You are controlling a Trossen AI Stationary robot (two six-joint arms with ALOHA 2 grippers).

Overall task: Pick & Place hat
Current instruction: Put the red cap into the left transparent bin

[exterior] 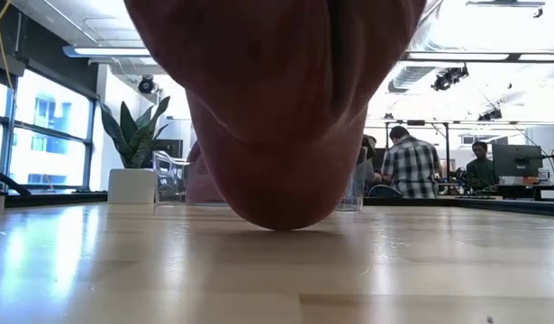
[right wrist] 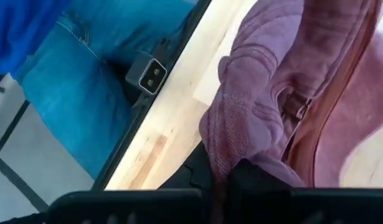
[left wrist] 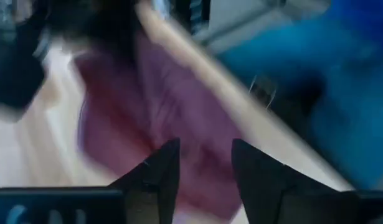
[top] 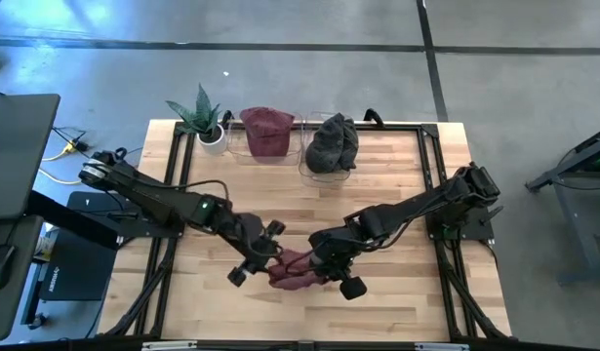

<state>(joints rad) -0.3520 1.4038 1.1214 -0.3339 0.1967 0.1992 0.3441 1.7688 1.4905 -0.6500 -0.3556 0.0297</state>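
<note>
A maroon hat (top: pixel 292 273) is bunched up near the table's near edge, between my two grippers. In the low view the hat (exterior: pixel 277 117) fills the upper middle, and its lowest bulge (exterior: pixel 277 223) hangs just above the tabletop. My right gripper (top: pixel 322 267) comes from the right and is shut on the hat. From the left, my left gripper (top: pixel 270 255) stands open. Its fingers (left wrist: pixel 163 171) stand over the hat (left wrist: pixel 141 112) in the blurred left wrist view; whether they touch it I cannot tell. My right gripper pinches a thin bit of the hat's knit cloth (right wrist: pixel 231 146) between its two shut fingers. The fingers slant down from the table's right side. The hat hangs bunched below them, its underside just above the table.
At the far edge stand a potted plant (top: pixel 204 119), a clear bin with a maroon hat (top: pixel 267 132) and a clear bin with a grey hat (top: pixel 332 146). A person in blue jeans (right wrist: pixel 73 68) stands just beyond the near edge. People work in the room behind (exterior: pixel 412 162).
</note>
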